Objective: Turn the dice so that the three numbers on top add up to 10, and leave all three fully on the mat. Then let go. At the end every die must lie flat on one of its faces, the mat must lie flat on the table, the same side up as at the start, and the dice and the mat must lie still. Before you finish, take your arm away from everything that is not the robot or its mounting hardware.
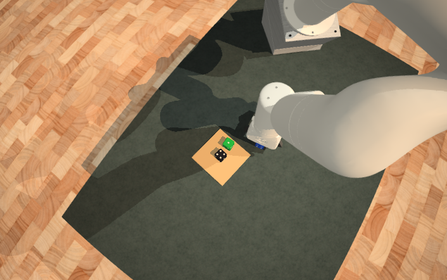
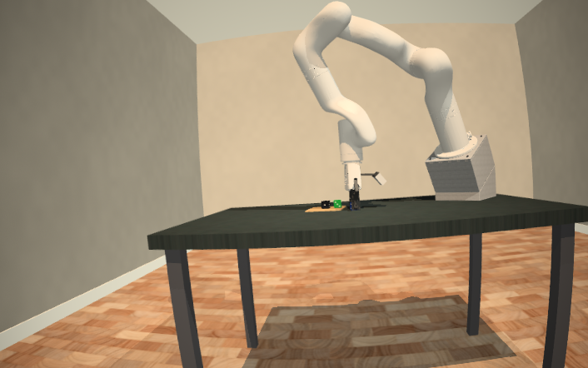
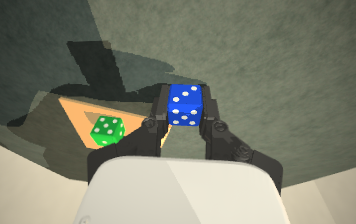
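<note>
- I see the arm arched over the table (image 2: 269,221), wrist vertical.
- Gripper (image 3: 185,116) is clamped on the blue die (image 3: 185,105), just beside the orange mat (image 1: 227,168).
- Green die (image 1: 228,143) and black die (image 1: 220,154) sit on the mat.

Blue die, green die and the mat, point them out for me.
blue die (image 3: 185,105), wrist view, face toward the camera.
green die (image 1: 228,143), top view, top face.
mat (image 1: 224,170), top view, bare part.
</note>
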Controlling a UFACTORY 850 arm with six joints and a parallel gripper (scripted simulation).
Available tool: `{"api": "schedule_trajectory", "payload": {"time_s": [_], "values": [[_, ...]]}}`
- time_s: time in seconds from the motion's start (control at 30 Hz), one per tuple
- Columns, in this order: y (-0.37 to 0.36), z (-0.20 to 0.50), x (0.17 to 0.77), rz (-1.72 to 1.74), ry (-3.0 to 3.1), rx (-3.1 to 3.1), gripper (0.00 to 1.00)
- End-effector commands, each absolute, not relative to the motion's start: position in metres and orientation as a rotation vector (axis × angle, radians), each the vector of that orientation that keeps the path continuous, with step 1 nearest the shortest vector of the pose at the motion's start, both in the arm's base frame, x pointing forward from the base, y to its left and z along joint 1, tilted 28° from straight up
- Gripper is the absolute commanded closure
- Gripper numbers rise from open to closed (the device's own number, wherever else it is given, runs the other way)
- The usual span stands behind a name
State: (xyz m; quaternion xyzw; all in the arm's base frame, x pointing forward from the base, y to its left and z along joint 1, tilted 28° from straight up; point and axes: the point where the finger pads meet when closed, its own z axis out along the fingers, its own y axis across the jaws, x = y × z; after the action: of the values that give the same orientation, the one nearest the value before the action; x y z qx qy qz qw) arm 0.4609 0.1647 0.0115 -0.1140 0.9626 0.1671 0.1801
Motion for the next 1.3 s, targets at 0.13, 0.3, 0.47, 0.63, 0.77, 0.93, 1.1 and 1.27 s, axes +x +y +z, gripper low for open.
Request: {"api": "schedule_trajectory", "payload": {"time_s": [0.13,0.3,0.47,0.63,0.77,0.93,1.1,1.27], "values": [[0.165,0.012,0.461,0.472,2.719,-0.322,0.73],[0.163,0.015,0.460,0.472,2.719,-0.322,0.73],[0.158,0.027,0.456,0.472,2.719,-0.322,0.73],[0.144,0.061,0.444,0.472,2.719,-0.322,0.73],[0.134,0.085,0.435,0.472,2.719,-0.322,0.73],[0.130,0.095,0.432,0.472,2.719,-0.322,0.73],[0.128,0.100,0.430,0.472,2.719,-0.322,0.73],[0.128,0.100,0.430,0.472,2.719,-0.322,0.73]]}}
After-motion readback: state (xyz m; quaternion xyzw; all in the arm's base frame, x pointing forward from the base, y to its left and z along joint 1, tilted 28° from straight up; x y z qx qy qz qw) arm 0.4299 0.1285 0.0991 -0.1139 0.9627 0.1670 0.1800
